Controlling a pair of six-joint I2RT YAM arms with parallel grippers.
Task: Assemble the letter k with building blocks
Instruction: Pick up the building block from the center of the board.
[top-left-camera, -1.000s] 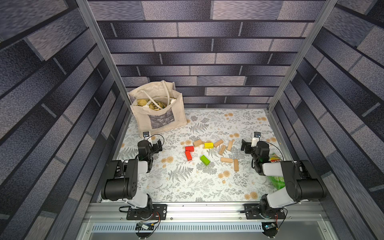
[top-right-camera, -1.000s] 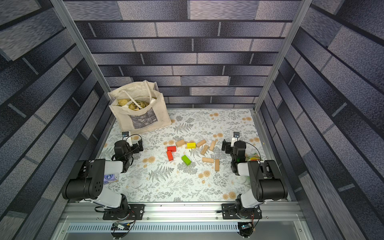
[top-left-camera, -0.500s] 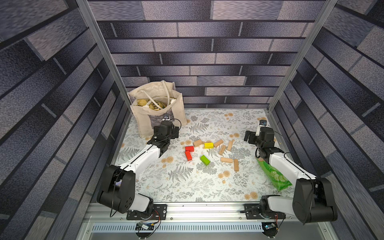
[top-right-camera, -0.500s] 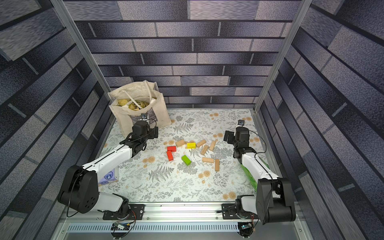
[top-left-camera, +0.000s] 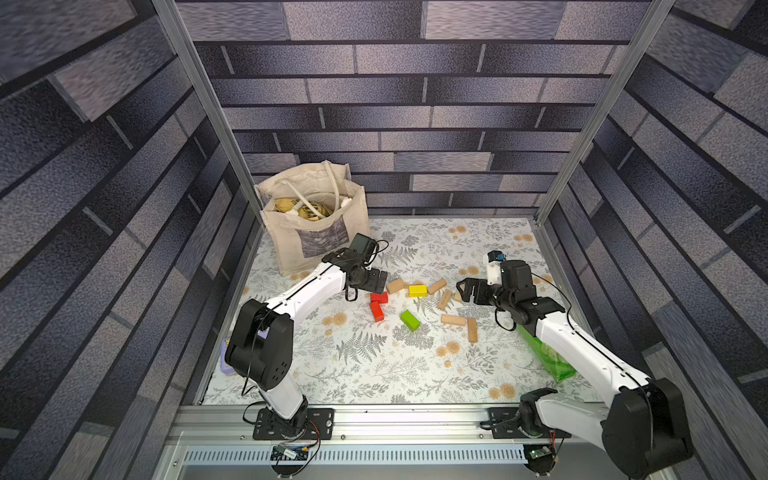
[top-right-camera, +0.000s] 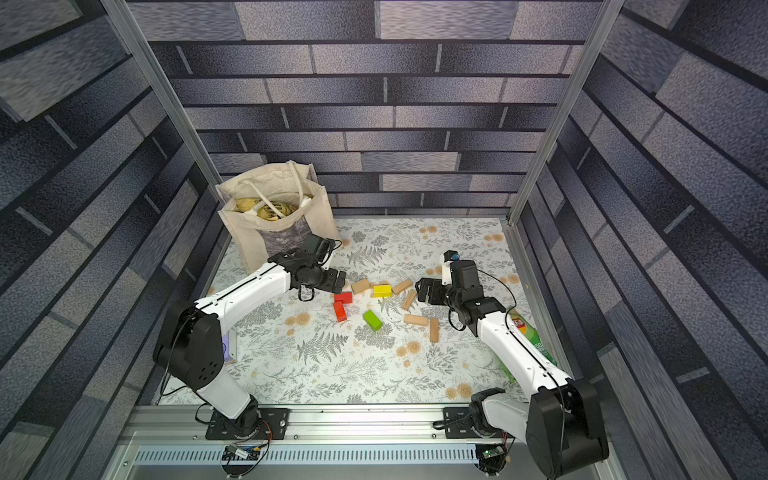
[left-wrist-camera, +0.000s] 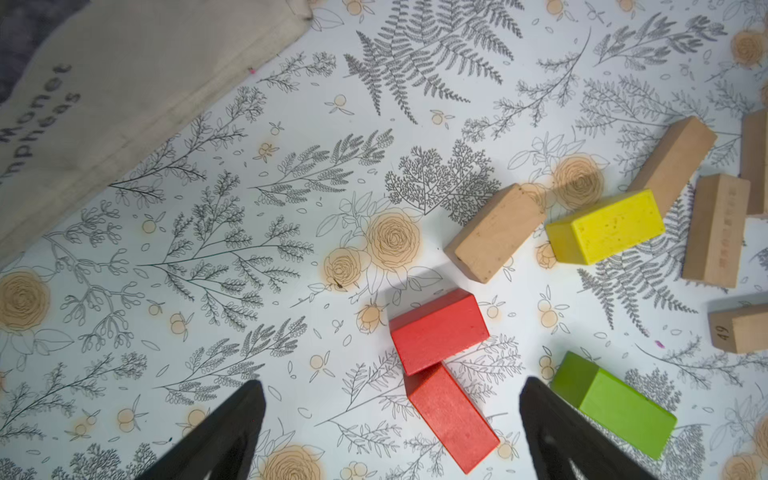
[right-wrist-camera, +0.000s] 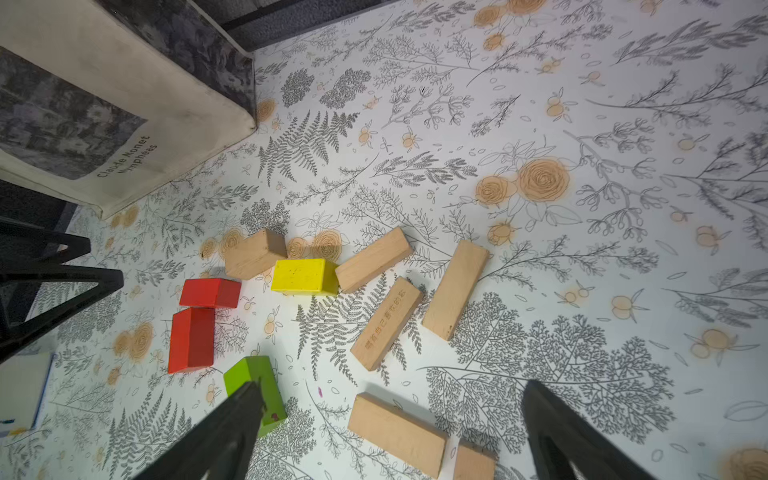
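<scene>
Zero progress on letter k. Only loose building blocks (top-left-camera: 452, 319) on counter (top-left-camera: 374, 374), scattered around yellow block (top-left-camera: 417, 290): touching reds (top-left-camera: 377, 311) and green (top-left-camera: 410, 320) nearby, tans beyond. Left gripper (top-left-camera: 379, 280), right gripper (top-left-camera: 464, 292) spread wide, empty, flanking yellow block. Left to lay: spine, two slants.

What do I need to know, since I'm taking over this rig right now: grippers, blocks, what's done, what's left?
Left gripper: open, empty, next to the two red blocks.
Right gripper: open, empty, by the tan blocks.
Blocks: all loose and lying flat between the grippers. The yellow block and green block sit between the reds and most of the tans.
Done: nothing, no k formed.
Left: lay a three-block spine, then add two slanted blocks at its middle.
</scene>
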